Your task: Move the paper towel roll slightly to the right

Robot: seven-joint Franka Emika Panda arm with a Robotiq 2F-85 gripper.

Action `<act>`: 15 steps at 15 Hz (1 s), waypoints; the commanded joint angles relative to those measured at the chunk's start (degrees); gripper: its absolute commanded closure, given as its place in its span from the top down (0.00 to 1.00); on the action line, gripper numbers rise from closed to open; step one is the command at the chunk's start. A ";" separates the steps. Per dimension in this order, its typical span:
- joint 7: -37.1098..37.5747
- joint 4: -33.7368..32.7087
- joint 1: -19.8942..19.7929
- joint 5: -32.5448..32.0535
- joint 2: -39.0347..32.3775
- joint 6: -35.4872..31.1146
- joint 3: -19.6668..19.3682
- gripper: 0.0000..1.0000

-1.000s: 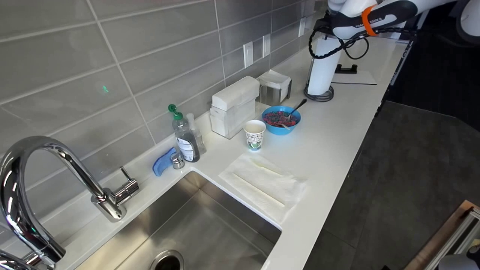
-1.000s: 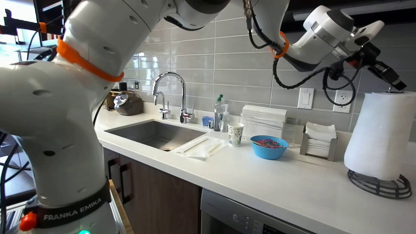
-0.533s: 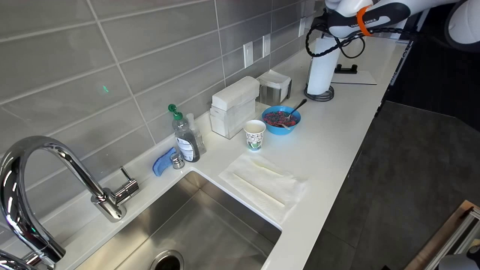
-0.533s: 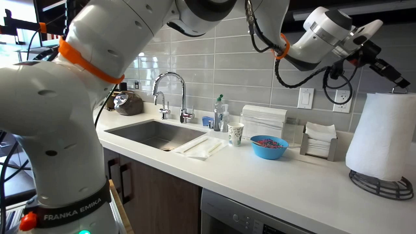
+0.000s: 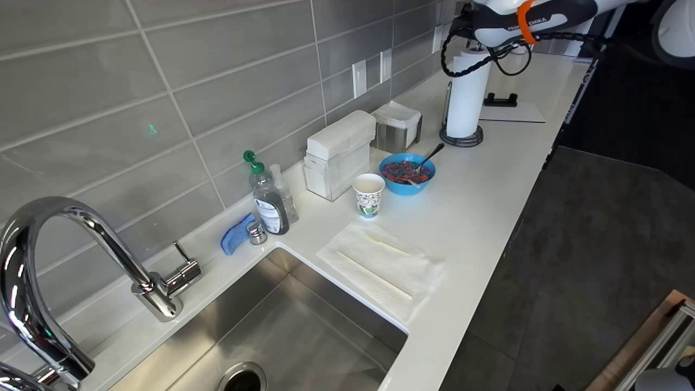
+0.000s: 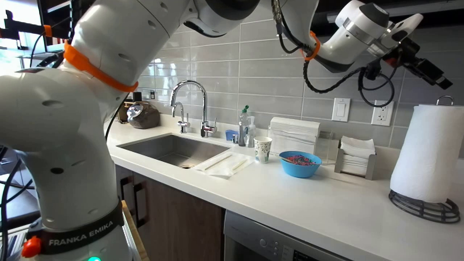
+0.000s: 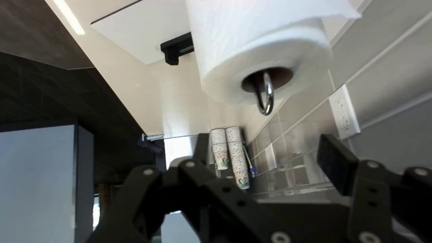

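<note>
Looking at a white bench (image 6: 326,206) against grey wall tiles (image 6: 270,69), so kitchen territory. Finding the paper towel roll (image 6: 424,156) upright on its dark wire base (image 6: 422,207), beyond the blue bowl (image 6: 300,171), with a vertical long axis. Hovering over its upper end with the hand (image 7: 265,148), holding the fingers (image 7: 337,165) wide apart and clamping nothing. Key bit: spotting the metal loop (image 6: 445,96) atop the roll just below the hand in an exterior view, near but not touching. Seeing it between the fingers in the wrist view, but past the tips, so not enclosed. Probably needing a short drop before any rightward nudge, or maybe just finishing one; not telling which from here. Reading FRANKA EMIKA on the band (image 6: 81,235) at the foot of the robot arm (image 6: 123,40), blurrier on a link (image 5: 535,23). Failing to read the soap bottle label (image 5: 270,216), way too small.
</note>
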State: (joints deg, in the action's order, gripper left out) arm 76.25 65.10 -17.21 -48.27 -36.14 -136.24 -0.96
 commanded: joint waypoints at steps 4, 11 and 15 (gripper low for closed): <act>-24.41 20.94 -5.53 13.71 15.45 -10.61 4.47 1.00; -54.88 40.00 -24.06 35.80 27.54 -18.94 24.76 1.00; -72.84 48.35 -36.37 53.77 32.87 -16.84 41.19 1.00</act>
State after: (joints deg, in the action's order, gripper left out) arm 14.69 105.44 -44.81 -5.76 -8.80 -153.60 29.59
